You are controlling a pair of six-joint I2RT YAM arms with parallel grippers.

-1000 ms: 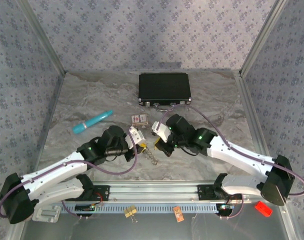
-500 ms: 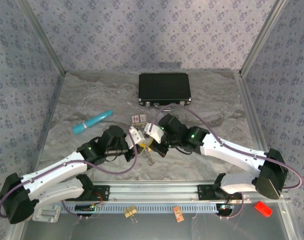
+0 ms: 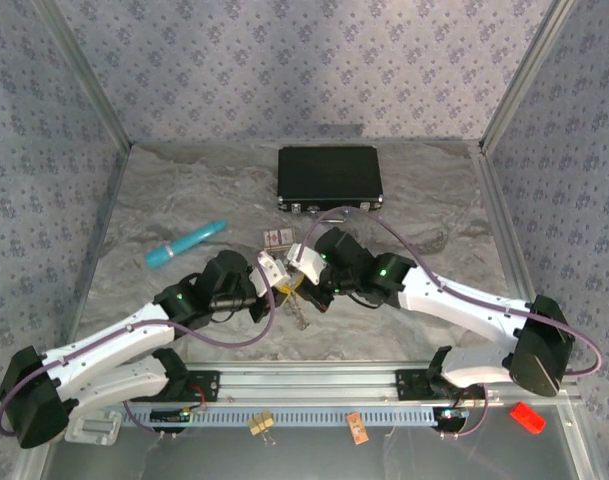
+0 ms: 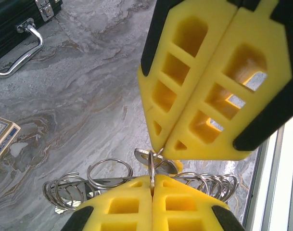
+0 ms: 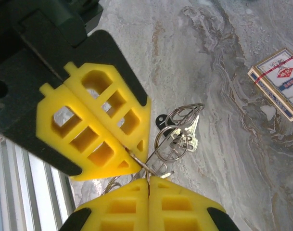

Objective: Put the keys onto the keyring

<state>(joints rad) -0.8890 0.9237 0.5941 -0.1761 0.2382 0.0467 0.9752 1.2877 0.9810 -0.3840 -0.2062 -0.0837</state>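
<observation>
- Grippers meet tip to tip over the middle of the desk (image 3: 184,210) in the top view, left gripper (image 3: 282,280) against right gripper (image 3: 306,268).
- Left wrist view: the left gripper's jaws are together, clamped on the thin keyring (image 4: 152,168), which stands edge-on. The right gripper's jaws pinch another ring from above.
- Right wrist view: the keys (image 5: 189,137) hang in the air among loose wire rings (image 5: 177,118), just beside the pinched keyring.
</observation>
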